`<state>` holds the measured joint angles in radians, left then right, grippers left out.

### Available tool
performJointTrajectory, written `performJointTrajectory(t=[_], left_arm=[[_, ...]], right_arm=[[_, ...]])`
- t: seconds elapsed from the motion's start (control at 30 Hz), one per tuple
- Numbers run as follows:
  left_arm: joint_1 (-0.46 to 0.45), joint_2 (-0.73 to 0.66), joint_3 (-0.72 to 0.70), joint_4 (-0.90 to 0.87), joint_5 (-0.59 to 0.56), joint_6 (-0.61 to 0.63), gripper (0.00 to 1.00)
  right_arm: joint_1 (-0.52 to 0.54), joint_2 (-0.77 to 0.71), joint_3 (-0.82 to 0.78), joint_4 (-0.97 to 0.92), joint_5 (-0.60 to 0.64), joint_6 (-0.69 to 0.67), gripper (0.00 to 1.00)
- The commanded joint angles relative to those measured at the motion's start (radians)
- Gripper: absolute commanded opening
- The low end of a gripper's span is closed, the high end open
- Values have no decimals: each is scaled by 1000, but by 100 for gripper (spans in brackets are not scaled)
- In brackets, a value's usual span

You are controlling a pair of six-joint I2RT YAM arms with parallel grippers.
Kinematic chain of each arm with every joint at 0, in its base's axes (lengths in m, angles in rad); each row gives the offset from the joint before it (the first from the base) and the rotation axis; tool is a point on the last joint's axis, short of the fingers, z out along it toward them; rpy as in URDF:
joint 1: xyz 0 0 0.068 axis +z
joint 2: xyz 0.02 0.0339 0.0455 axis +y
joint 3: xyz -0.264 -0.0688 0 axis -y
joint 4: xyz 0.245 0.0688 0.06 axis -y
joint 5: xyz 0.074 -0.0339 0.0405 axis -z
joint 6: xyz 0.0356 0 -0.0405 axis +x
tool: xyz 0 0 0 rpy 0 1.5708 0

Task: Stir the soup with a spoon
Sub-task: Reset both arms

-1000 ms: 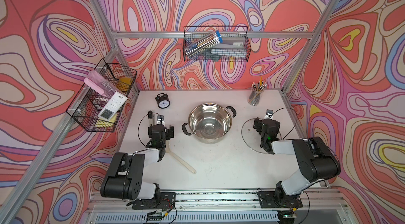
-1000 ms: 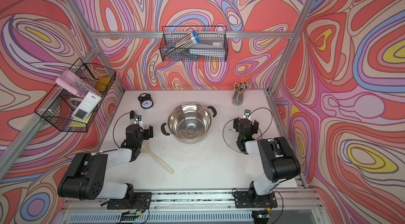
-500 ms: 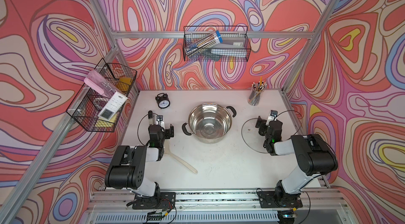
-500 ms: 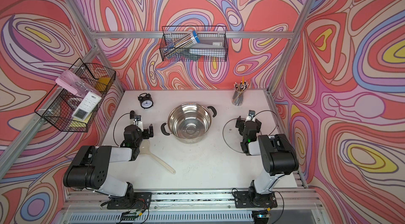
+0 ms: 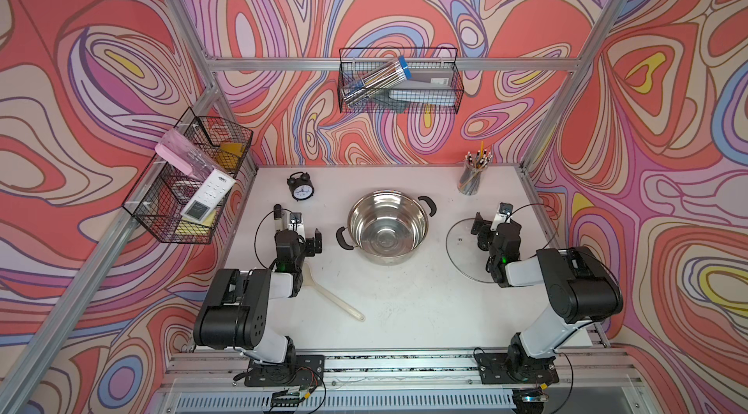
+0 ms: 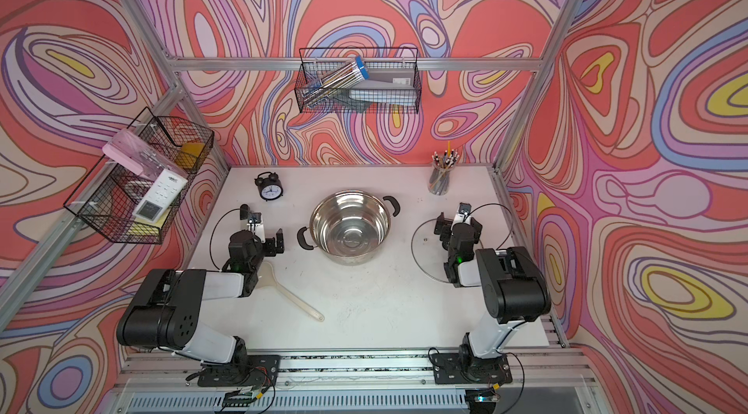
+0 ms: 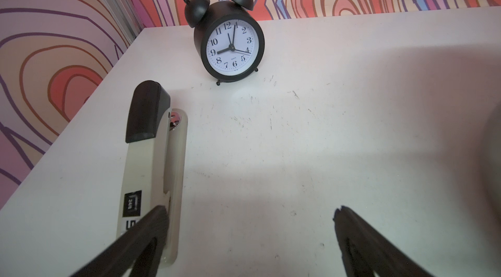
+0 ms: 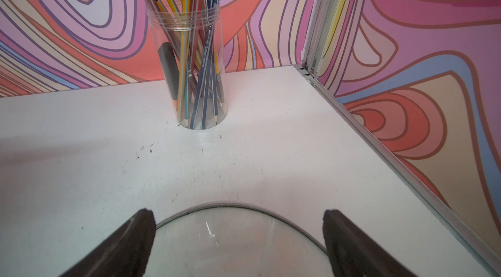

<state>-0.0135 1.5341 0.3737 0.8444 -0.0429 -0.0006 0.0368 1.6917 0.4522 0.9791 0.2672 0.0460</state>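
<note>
Both grippers are spread wide and empty: your left gripper [image 7: 249, 212] sits beside a stapler [image 7: 151, 153], your right gripper [image 8: 238, 213] above a glass lid [image 8: 238, 237]. The spoon [image 5: 332, 295] lies on the near side of the left gripper, untouched, its bowl end under that wrist and its handle angled toward the table's [image 5: 404, 310] front.

The spoon [image 5: 332, 295] has part of its round end, at 10 o'clock from its handle, hidden under the left arm [image 5: 282, 283]. The right pincer [image 5: 494, 225] covers part of the glass lid [image 5: 459, 246].
</note>
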Motion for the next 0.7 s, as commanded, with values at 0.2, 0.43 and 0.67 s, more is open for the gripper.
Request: performJointTrajectory(t=[0.2,0.43,0.67], left_arm=[[2,2,9,25,14,-12,99],[3,8,17,16,17,-12,99],[4,1,12,18,17,-13,99]], right_arm=[[-2,8,-3,17,-5,7,98],[-2,8,-3,17,-6,6,98],[-2,7,-2,17,-5,6,98]])
